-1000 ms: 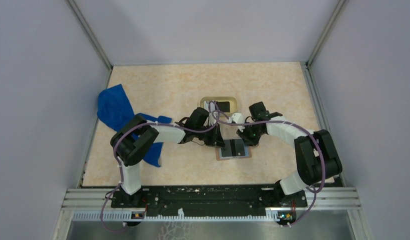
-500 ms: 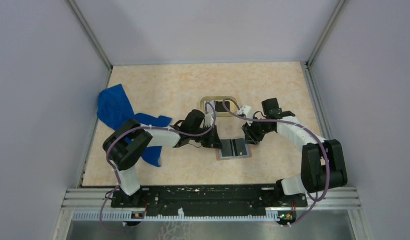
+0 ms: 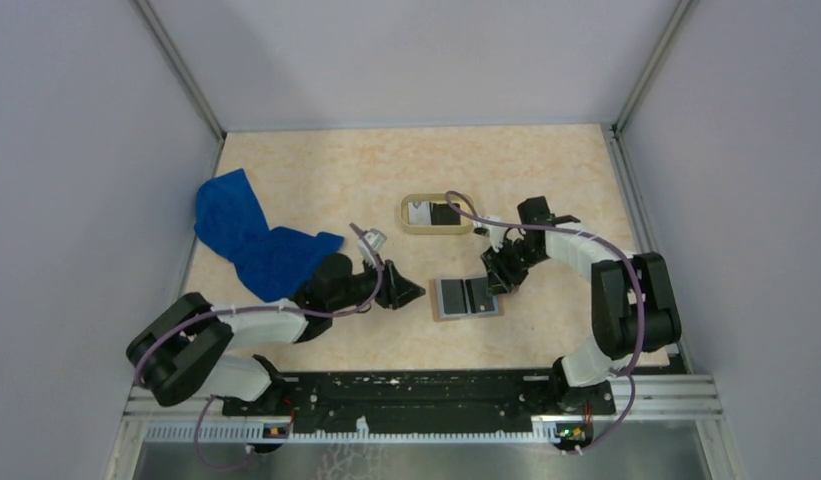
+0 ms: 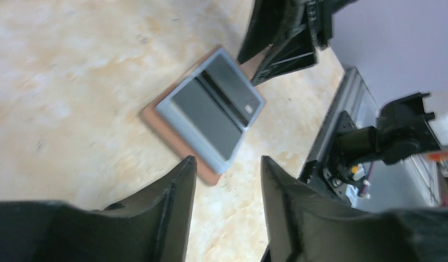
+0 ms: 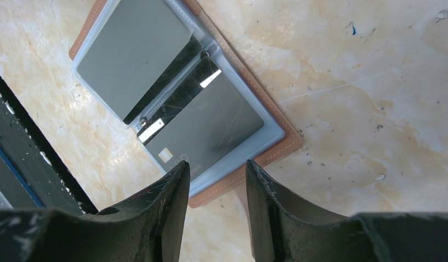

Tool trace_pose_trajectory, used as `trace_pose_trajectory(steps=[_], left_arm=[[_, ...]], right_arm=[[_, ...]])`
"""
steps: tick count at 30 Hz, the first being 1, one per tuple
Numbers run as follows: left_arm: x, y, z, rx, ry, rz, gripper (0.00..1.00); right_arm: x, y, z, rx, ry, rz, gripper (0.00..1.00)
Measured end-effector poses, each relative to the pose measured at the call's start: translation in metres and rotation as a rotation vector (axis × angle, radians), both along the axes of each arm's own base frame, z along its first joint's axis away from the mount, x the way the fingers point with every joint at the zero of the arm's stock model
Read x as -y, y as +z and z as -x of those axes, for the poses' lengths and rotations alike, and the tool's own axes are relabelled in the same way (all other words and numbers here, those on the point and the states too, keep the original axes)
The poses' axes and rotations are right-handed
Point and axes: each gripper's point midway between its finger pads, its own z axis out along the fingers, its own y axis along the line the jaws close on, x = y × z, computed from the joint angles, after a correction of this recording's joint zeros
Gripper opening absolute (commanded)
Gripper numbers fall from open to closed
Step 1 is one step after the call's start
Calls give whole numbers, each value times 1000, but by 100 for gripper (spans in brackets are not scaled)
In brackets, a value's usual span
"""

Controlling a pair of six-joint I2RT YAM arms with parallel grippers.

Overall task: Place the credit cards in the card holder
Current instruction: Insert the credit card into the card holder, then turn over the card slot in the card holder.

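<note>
The left gripper (image 3: pixel 414 292) is released: its fingers (image 4: pixel 169 210) stand moderately parted with nothing between them, just beside the left edge of the card holder (image 3: pixel 468 298) and apart from it. The right gripper (image 3: pixel 494 280) is also parted and empty, positioned at the holder's right edge; contact cannot be confirmed. The card holder lies opened flat on the table (image 3: pixel 336 170), with a dark credit card (image 5: pixel 208 131) seated in one grey-blue pocket.
</note>
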Motion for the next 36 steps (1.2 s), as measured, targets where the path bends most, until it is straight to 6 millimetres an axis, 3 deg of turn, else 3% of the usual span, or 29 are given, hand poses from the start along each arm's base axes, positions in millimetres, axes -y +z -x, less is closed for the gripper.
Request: trace_pose_trajectory(steps=[2,7,13,21,36], left_arm=[[-15,-7,-3,15,77,0,97],[-47,-22,-19,-25,223,2,99],[-45,-23,-22,-52,211,23,82],[-22,-41,-20,-165,113,-4,59],[1,-54,-16,-266,13,-47,49]], right_arm=[[1,-1,-1,-9,-7,8,43],[0,-3,-3,-26,-16,12,43],[0,-9,0,-65,-17,16,43],[-4,-5,3,-93,-14,-13,40],[-15,9,9,-146,-13,-115,39]])
